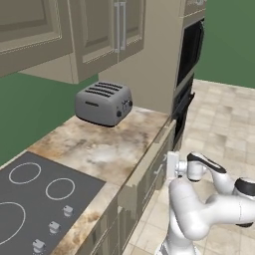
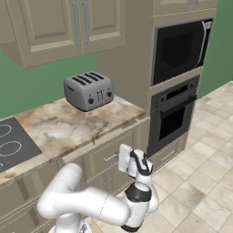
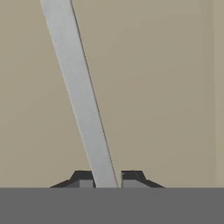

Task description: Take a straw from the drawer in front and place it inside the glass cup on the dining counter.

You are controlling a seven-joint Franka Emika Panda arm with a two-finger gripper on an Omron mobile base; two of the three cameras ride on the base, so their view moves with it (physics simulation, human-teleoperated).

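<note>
Gripper at the drawer handle

Our gripper (image 3: 106, 179) has its finger tips close on either side of the drawer's (image 3: 166, 87) metal bar handle (image 3: 81, 94); we cannot tell if they clamp it.

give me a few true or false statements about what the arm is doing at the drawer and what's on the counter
1. The end effector has its fingers on either side of the drawer's metal bar handle. True.
2. The drawer is pulled wide open. False: its front sits about flush with the cabinet fronts beside it.
3. A grey four-slot toaster stands on the marbled countertop. True.
4. The toaster stands on the black cooktop. False: it stands apart from it, farther along the countertop.
5. A red straw is gripped in the end effector. False: only the handle runs between the fingers.
6. A built-in oven sits to the right of the counter in the right base view. True.
</note>
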